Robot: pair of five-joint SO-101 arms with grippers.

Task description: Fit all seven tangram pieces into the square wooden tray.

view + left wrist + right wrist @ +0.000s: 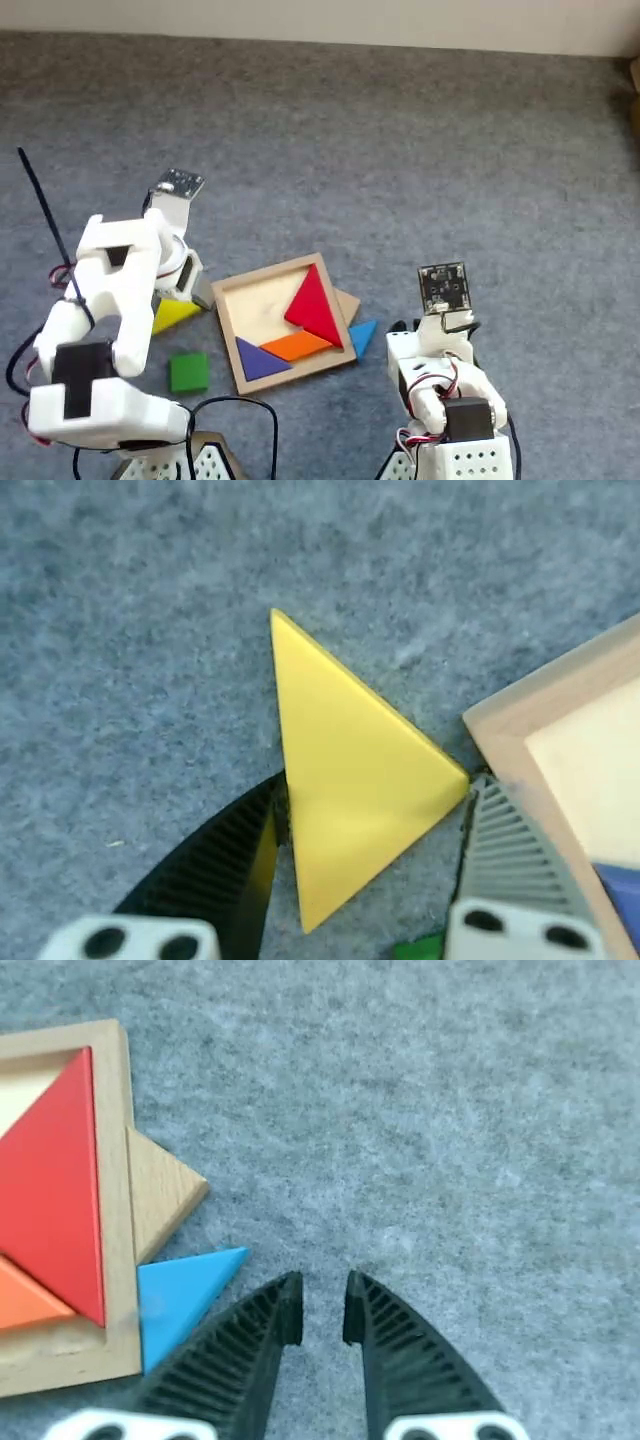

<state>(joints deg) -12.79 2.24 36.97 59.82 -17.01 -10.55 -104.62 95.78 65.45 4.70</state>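
The square wooden tray holds a red triangle, an orange piece and a purple triangle. A yellow triangle lies on the carpet just beside the tray's corner. My left gripper is closing on it, one finger on each side. A green square sits nearer the arm bases. A light blue triangle and a wood-coloured triangle lie against the tray's other side. My right gripper is beside the blue one, its fingers nearly together with nothing between them.
Grey carpet covers the whole table, with wide free room beyond the tray. The left arm's body stands over the area beside the green square. The right arm is folded near its base.
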